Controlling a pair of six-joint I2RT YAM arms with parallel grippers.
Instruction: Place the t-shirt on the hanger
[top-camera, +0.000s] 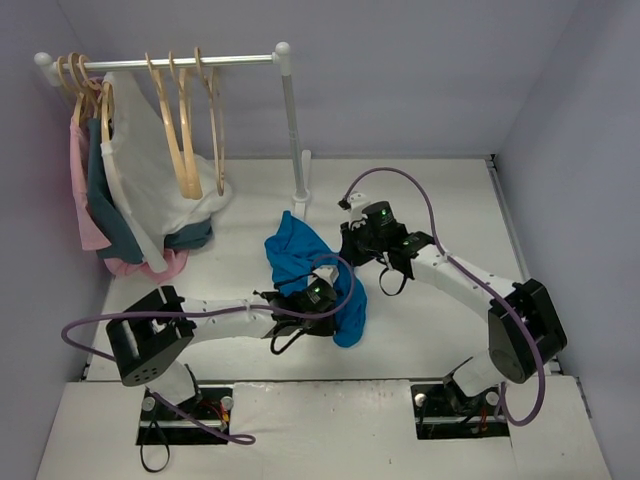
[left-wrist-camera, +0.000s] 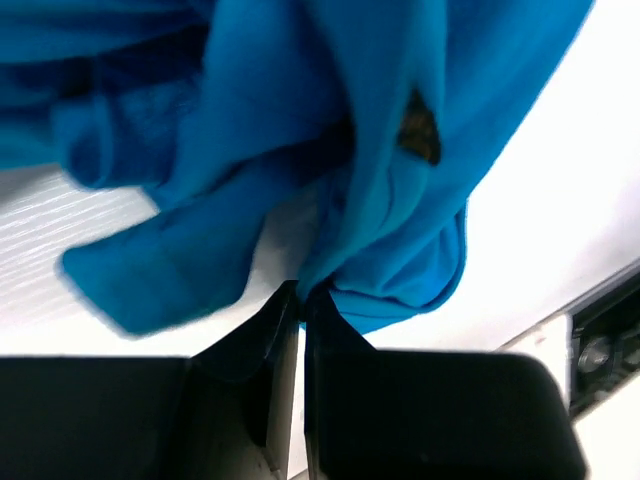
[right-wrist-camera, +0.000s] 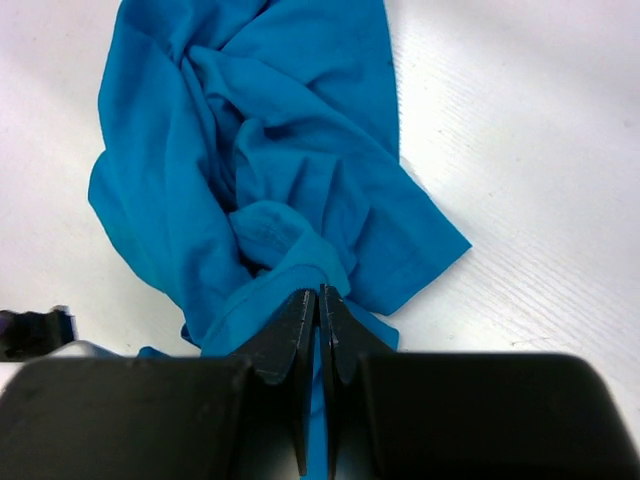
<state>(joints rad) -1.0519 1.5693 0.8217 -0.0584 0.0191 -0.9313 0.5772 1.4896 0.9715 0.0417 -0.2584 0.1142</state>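
T-shirt (top-camera: 293, 250) bunched mid-table, pinched by both grippers.

The blue t-shirt lies crumpled near the middle of the table (top-camera: 450, 200), its far end just beside the foot of the rack post (top-camera: 293, 130) and its near end hanging by the left gripper (left-wrist-camera: 300, 295). A small dark patch (left-wrist-camera: 418, 125) shows on the cloth in the left wrist view, too blurred to read. White tabletop shows to the right and toward the far right corner. The left gripper's jaws are pressed together on a fold at the shirt's lower edge. The right gripper (right-wrist-camera: 320, 295) is likewise clamped on a bunched fold. The bare wooden hangers (top-camera: 185, 130) hang on the rail (top-camera: 230, 61) at the far left corner, beside a white garment (top-camera: 150, 160), a teal garment (top-camera: 103, 200) and a pink garment (top-camera: 88, 200).
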